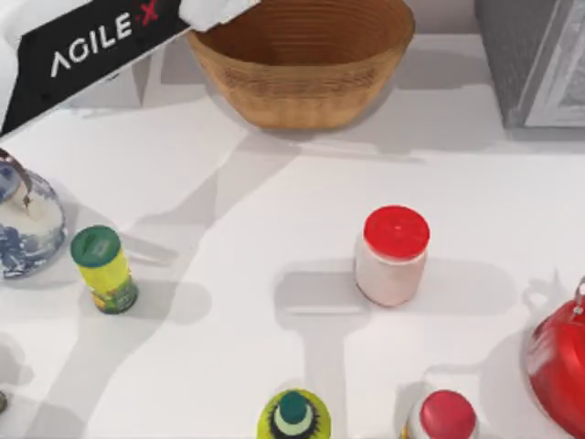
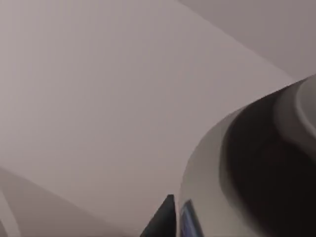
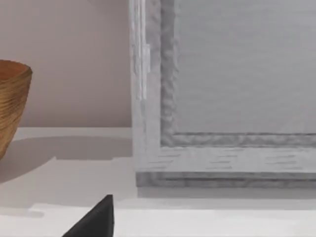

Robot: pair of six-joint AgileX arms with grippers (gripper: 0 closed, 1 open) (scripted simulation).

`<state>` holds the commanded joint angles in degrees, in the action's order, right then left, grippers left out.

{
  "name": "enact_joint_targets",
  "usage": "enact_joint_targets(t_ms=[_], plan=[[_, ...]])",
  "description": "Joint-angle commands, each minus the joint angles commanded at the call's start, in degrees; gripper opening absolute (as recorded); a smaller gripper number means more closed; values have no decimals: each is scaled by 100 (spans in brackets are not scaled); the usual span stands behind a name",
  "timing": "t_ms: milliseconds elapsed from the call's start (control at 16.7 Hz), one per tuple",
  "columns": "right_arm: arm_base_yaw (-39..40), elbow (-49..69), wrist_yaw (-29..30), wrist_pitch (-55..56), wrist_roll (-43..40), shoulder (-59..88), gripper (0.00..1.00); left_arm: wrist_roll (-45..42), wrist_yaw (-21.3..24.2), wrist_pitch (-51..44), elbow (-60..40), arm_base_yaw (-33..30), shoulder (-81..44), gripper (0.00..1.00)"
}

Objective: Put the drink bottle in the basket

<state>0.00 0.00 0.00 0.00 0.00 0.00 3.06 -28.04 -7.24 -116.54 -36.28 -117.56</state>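
Left tool [image 2: 164,221]: dark tip beside a rounded dark-and-pale form; whether apart or together cannot be told. Left arm [image 1: 91,46] passes near the basket's rim.
Right tool [image 3: 96,220]: likewise cannot be told.
Drink bottle: its place cannot be told.
Near edge: yellow bottle [image 1: 292,416], red-capped jar [image 1: 441,417], red kettle [image 1: 558,366].
Middle: white jar with red lid [image 1: 391,256], green-capped bottle [image 1: 105,271], blue-and-white pot [image 1: 26,233].
Far: basket [image 1: 302,87], tan, woven, ribbed, upright; grey framed cabinet [image 1: 535,64].
Table [image 1: 228,201]: white.
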Motion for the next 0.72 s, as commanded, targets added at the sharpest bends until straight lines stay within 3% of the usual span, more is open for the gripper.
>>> enact_joint_targets(t_ms=[300,720], plan=[[0,0,0,0,0,0,100,383,-662,-393,-690,-34,-816,0],[0,0,0,0,0,0,100,383,-645,-373,-705,-27,-961,0]])
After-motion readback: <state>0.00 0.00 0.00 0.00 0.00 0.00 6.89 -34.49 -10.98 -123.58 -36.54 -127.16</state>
